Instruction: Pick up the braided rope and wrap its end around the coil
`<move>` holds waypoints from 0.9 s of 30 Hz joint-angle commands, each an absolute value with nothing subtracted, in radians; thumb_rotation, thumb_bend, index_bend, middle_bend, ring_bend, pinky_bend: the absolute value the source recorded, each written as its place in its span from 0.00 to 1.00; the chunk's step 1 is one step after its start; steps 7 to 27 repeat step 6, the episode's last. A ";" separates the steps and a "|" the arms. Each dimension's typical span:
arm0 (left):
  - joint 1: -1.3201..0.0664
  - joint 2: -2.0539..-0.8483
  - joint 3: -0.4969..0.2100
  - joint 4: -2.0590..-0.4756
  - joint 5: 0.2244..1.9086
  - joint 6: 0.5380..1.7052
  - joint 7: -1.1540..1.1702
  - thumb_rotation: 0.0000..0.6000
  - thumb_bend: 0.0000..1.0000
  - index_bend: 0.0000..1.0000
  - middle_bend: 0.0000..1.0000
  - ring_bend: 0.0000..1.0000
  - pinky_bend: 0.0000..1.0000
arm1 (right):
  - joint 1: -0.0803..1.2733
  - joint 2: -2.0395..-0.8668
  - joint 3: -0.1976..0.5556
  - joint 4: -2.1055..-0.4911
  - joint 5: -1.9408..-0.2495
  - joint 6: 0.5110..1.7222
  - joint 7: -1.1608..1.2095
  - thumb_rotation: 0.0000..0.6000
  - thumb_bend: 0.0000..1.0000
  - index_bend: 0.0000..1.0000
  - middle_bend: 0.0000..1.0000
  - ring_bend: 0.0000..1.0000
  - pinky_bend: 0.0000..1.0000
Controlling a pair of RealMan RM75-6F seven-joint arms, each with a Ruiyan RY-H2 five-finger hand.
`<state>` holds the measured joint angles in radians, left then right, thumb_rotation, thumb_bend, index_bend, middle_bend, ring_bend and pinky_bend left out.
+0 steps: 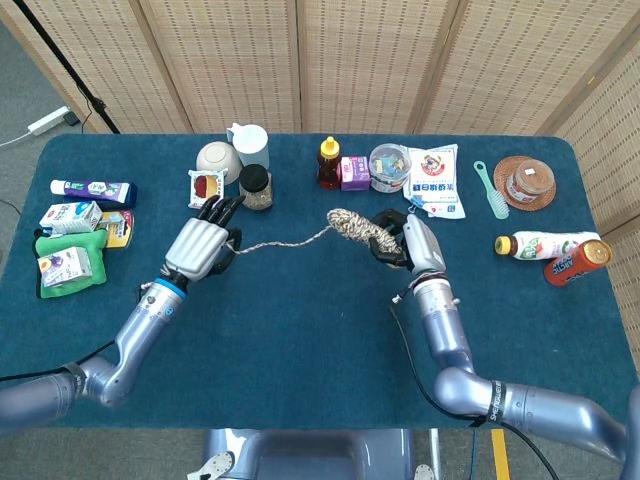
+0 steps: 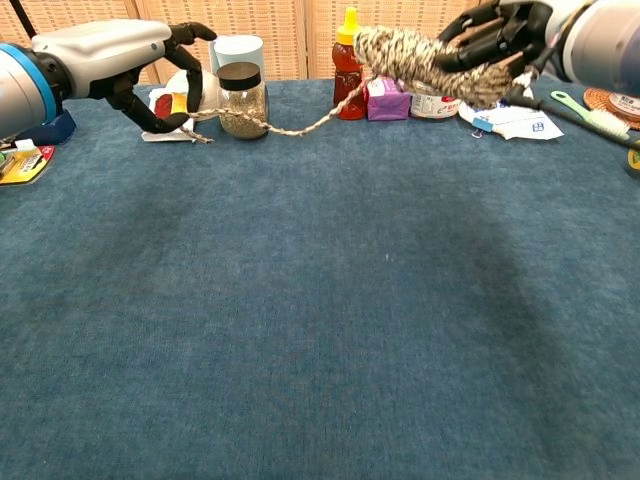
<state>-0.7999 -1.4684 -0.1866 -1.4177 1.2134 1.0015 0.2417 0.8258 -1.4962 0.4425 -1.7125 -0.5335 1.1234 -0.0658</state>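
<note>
Holding the coil point(image 1: 355, 227) of the braided rope point(image 1: 290, 240), the right hand point(image 1: 405, 240) was up above the blue table point(image 1: 300, 330). Its dark fingers point(image 2: 490, 35) were curled around the fat bundle, and in the chest view the bundle stuck out to the left of that hand. The coil was in the air, a little in front of the honey bottle point(image 1: 328, 163) and the small purple box point(image 1: 353, 172).

One loose end of the rope ran from the coil across to the left hand point(image 1: 198, 246). It sagged a bit in the middle. The left hand had that end pinched in its bent fingers point(image 2: 160, 95), down near the tips. It was just in front of the glass jar with the black lid point(image 1: 256, 186) and the little red and white packet point(image 1: 205, 188).

At the back of the table stood a white bowl point(image 1: 217, 160), a pale mug point(image 1: 249, 143), a clear round tub point(image 1: 388, 163) and a white bag with a picture on it point(image 1: 436, 178). A green brush point(image 1: 491, 190) lay near a woven mat point(image 1: 524, 181) with a small pot on it. One bottle point(image 1: 560, 252) lay on its side at the right edge, and a red one stood upright. Milk cartons point(image 1: 68, 240), a green cloth and a tube point(image 1: 92, 189) were at the left edge.
</note>
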 commanded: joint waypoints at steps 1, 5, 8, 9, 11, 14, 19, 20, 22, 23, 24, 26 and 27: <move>-0.794 -1.456 -0.178 -1.426 1.225 1.003 0.243 1.00 0.41 0.57 0.00 0.00 0.00 | 0.804 -1.519 0.387 -1.702 -0.604 1.132 -0.083 1.00 0.90 0.67 0.61 0.54 0.76; -0.793 -1.444 -0.172 -1.448 1.232 1.001 0.257 1.00 0.41 0.57 0.00 0.00 0.00 | 0.789 -1.535 0.361 -1.694 -0.654 1.142 -0.088 1.00 0.90 0.67 0.61 0.54 0.76; -0.793 -1.444 -0.173 -1.450 1.232 1.001 0.259 1.00 0.41 0.57 0.00 0.00 0.00 | 0.787 -1.537 0.359 -1.692 -0.660 1.143 -0.089 1.00 0.90 0.67 0.61 0.54 0.76; -0.793 -1.444 -0.173 -1.450 1.232 1.001 0.259 1.00 0.41 0.57 0.00 0.00 0.00 | 0.787 -1.537 0.359 -1.692 -0.660 1.143 -0.089 1.00 0.90 0.67 0.61 0.54 0.76; -0.793 -1.444 -0.173 -1.450 1.232 1.001 0.259 1.00 0.41 0.57 0.00 0.00 0.00 | 0.787 -1.537 0.359 -1.692 -0.660 1.143 -0.089 1.00 0.90 0.67 0.61 0.54 0.76; -0.793 -1.444 -0.173 -1.450 1.232 1.001 0.259 1.00 0.41 0.57 0.00 0.00 0.00 | 0.787 -1.537 0.359 -1.692 -0.660 1.143 -0.089 1.00 0.90 0.67 0.61 0.54 0.76; -0.793 -1.444 -0.173 -1.450 1.232 1.001 0.259 1.00 0.41 0.57 0.00 0.00 0.00 | 0.787 -1.537 0.359 -1.692 -0.660 1.143 -0.089 1.00 0.90 0.67 0.61 0.54 0.76; -0.793 -1.444 -0.173 -1.450 1.232 1.001 0.259 1.00 0.41 0.57 0.00 0.00 0.00 | 0.787 -1.537 0.359 -1.692 -0.660 1.143 -0.089 1.00 0.90 0.67 0.61 0.54 0.76; -0.793 -1.444 -0.173 -1.450 1.232 1.001 0.259 1.00 0.41 0.57 0.00 0.00 0.00 | 0.787 -1.537 0.359 -1.692 -0.660 1.143 -0.089 1.00 0.90 0.67 0.61 0.54 0.76; -0.793 -1.444 -0.173 -1.450 1.232 1.001 0.259 1.00 0.41 0.57 0.00 0.00 0.00 | 0.787 -1.537 0.359 -1.692 -0.660 1.143 -0.089 1.00 0.90 0.67 0.61 0.54 0.76; -0.793 -1.444 -0.173 -1.450 1.232 1.001 0.259 1.00 0.41 0.57 0.00 0.00 0.00 | 0.787 -1.537 0.359 -1.692 -0.660 1.143 -0.089 1.00 0.90 0.67 0.61 0.54 0.76; -0.793 -1.444 -0.173 -1.450 1.232 1.001 0.259 1.00 0.41 0.57 0.00 0.00 0.00 | 0.787 -1.537 0.359 -1.692 -0.660 1.143 -0.089 1.00 0.90 0.67 0.61 0.54 0.76; -0.793 -1.444 -0.173 -1.450 1.232 1.001 0.259 1.00 0.41 0.57 0.00 0.00 0.00 | 0.787 -1.537 0.359 -1.692 -0.660 1.143 -0.089 1.00 0.90 0.67 0.61 0.54 0.76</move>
